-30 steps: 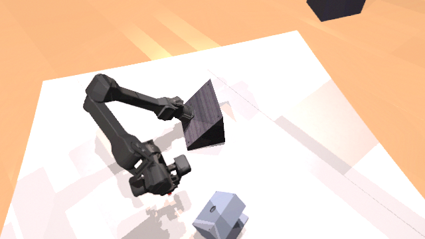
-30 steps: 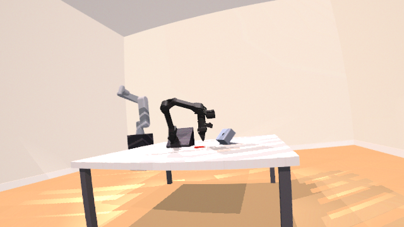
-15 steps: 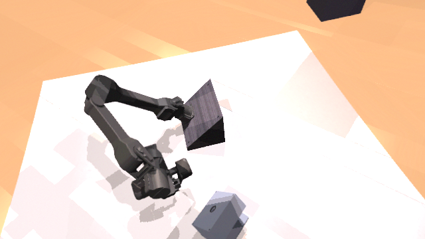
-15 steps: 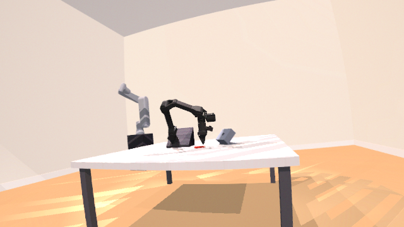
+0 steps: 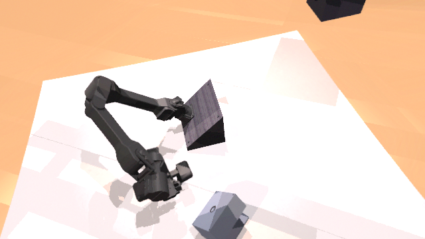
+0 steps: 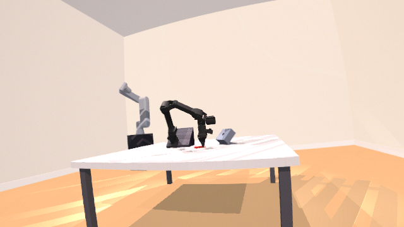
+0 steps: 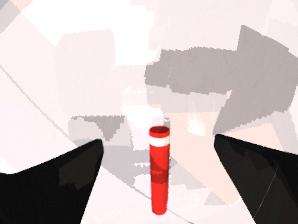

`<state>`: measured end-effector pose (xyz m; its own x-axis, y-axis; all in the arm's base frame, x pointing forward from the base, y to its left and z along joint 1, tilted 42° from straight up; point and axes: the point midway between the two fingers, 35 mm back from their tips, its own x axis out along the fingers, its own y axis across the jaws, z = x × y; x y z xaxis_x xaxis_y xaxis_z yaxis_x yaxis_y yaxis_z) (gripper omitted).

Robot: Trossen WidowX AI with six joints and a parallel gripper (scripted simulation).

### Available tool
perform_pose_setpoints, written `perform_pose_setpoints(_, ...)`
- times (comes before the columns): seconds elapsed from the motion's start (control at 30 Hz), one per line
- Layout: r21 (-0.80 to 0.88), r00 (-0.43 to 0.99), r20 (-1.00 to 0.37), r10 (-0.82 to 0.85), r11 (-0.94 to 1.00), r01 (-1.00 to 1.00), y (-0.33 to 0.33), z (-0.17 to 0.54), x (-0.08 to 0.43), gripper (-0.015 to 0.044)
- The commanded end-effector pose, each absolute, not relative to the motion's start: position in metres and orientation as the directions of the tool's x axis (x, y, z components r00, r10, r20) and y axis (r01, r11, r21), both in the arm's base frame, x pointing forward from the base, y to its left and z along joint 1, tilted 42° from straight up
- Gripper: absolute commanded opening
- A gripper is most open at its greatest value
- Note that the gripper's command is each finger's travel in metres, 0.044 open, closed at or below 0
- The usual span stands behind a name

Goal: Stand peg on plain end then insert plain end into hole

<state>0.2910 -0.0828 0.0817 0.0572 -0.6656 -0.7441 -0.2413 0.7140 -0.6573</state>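
A red peg lies on the table, its white band near the end that is toward the top of the wrist view. The arm hides it in the top view. My gripper is open and points down, low over the table at the peg. In the wrist view the peg's banded end is between the two fingertips, with a gap on each side. The blue-grey block with the sloped panel stands beyond the gripper; its one round hole is empty.
A dark wedge stands at the arm's base, behind the gripper. The white table carries the arm, the wedge and the panel block. A grey arm stands on a dark box beyond the table.
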Motion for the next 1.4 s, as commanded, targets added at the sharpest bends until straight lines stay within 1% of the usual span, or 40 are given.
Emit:
perform_pose_setpoints(0.0, -0.658, 0.053, -0.742, -0.668, 0.71, -0.25, -0.0843, 0.0793, 0.2894, 0.0309)
perform_pose_setpoints(0.23, -0.658, 0.053, -0.742, -0.668, 0.71, -0.25, -0.0843, 0.0793, 0.2894, 0.0125)
perform_pose_setpoints(0.27, -0.658, 0.053, -0.742, -0.668, 0.71, -0.25, -0.0843, 0.0793, 0.2894, 0.011)
perform_pose_setpoints(0.67, -0.658, 0.053, -0.742, -0.668, 0.71, -0.25, -0.0843, 0.0793, 0.2894, 0.011)
perform_pose_setpoints(0.97, -0.658, 0.053, -0.742, -0.668, 0.71, -0.25, -0.0843, 0.0793, 0.2894, 0.005)
perform_pose_setpoints(1.2, -0.657, 0.058, -0.743, -0.667, 0.711, -0.249, -0.0839, 0.0797, 0.2893, 0.0049)
perform_pose_setpoints(1.37, -0.657, 0.092, -0.748, -0.658, 0.713, -0.246, -0.0824, 0.0817, 0.288, 0.0049)
